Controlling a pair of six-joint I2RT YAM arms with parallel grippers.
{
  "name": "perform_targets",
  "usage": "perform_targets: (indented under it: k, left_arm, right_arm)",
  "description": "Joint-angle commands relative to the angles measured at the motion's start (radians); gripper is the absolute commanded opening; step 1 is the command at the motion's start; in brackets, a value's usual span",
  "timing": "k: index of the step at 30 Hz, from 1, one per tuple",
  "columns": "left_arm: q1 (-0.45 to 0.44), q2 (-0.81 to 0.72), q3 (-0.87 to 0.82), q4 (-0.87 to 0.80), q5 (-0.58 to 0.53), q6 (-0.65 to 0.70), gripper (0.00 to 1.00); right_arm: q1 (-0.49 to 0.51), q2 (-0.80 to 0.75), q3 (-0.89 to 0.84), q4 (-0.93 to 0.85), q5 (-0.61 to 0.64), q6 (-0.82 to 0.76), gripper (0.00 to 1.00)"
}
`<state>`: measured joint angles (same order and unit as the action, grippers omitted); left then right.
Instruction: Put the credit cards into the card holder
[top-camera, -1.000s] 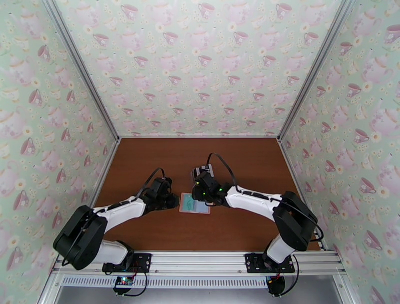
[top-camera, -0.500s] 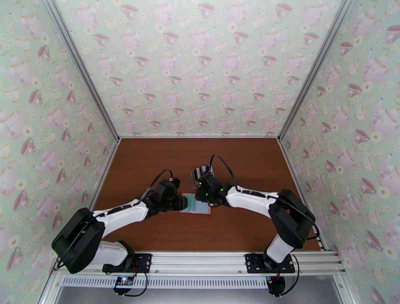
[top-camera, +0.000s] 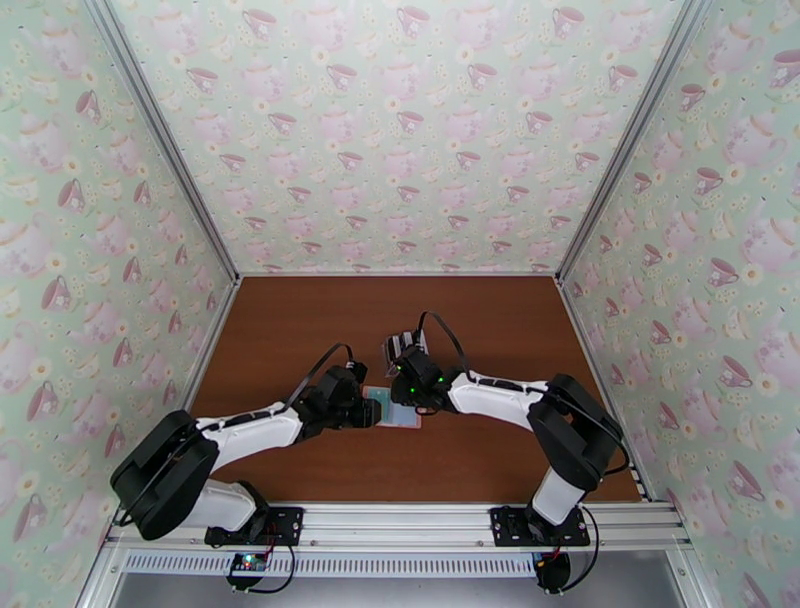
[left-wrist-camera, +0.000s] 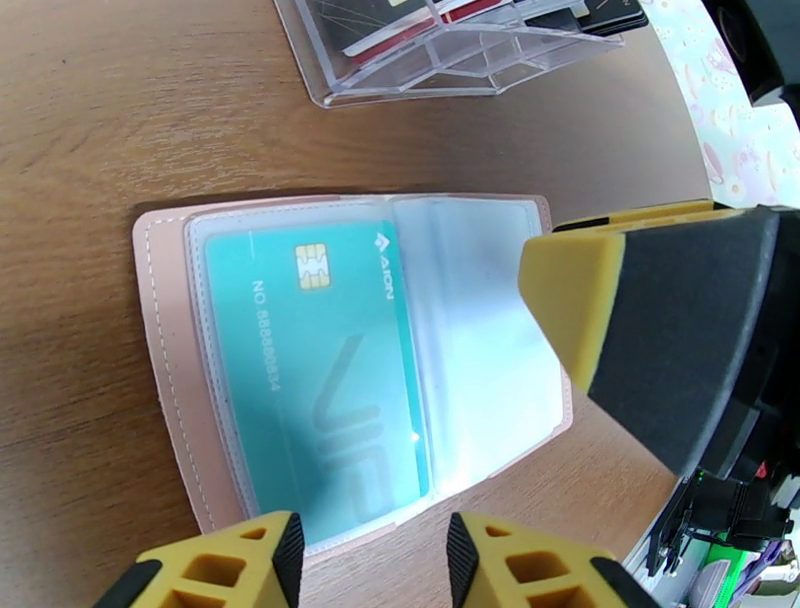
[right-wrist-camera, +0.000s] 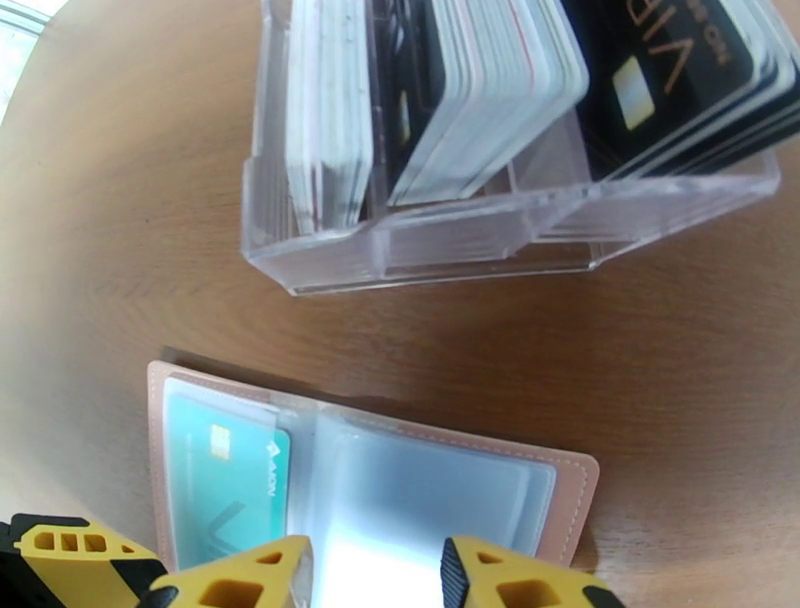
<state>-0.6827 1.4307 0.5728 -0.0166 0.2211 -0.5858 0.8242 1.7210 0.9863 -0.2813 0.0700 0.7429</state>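
pink stitched folding wallet (left-wrist-camera: 163, 350) lies open on the brown wooden table (left-wrist-camera: 80, 120), a teal chip card (left-wrist-camera: 320, 370) in one clear pocket (clear plastic card rack (right-wrist-camera: 420, 250) just behind), with the left gripper (left-wrist-camera: 370, 535) and right gripper (right-wrist-camera: 372, 555) over it, jaws part-open, empty.

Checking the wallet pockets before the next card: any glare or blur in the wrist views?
Left wrist: wallet sharp, teal card readable, faint sheen on the empty sleeve. Right wrist: white glare on that sleeve; rack slightly soft, edges bowed.
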Motion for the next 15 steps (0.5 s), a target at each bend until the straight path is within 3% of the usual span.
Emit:
perform_targets:
  k: [1,15]
  left_arm:
    - [-0.007,0.033,-0.024,0.01,-0.022,-0.005,0.46]
    - [-0.028,0.071,-0.03,-0.023,-0.08,-0.009,0.55]
  right_arm:
    - [-0.006,0.014,0.001,0.014,-0.011,-0.019,0.39]
    - [-0.012,0.02,-0.013,0.019,-0.004,-0.02,0.38]
